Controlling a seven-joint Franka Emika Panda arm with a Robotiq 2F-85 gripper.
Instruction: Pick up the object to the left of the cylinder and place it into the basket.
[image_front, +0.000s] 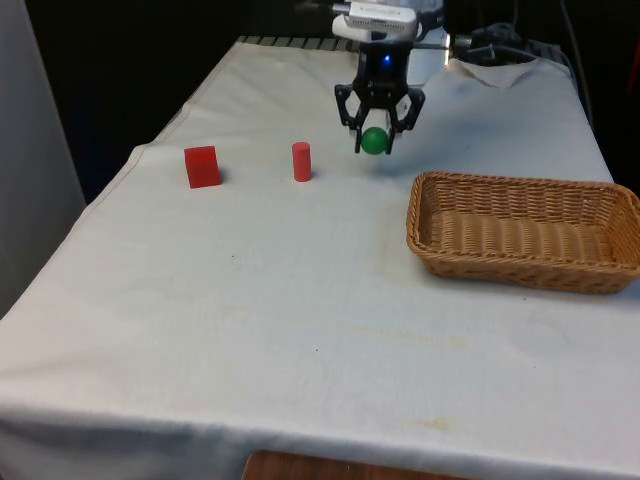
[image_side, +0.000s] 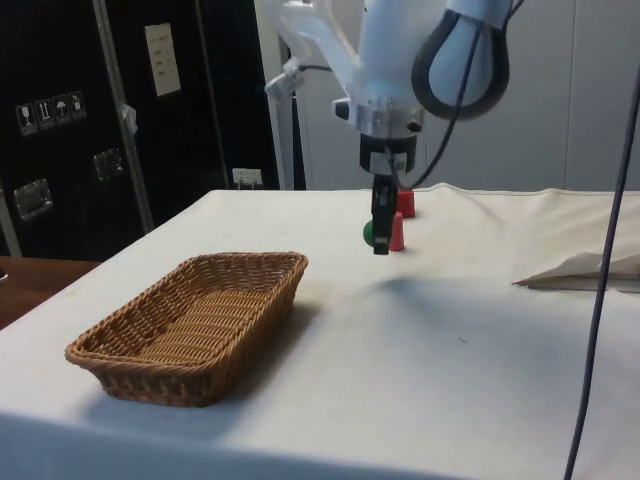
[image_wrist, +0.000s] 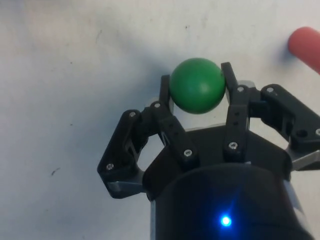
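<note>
Claw (image_wrist: 197, 86) is clamping the green ball (image_wrist: 197, 85) across its widest part, red cylinder (image_front: 301, 161) just beside. Ball is probably light, rigid and smooth, so it may be prone to rolling out of an off-centre pinch.

White arm reaching downward over the table, gripper (image_front: 376, 141) pointing straight down, fingers (image_wrist: 165, 95) clamped on green ball (image_front: 374, 141), raised above cloth
</note>
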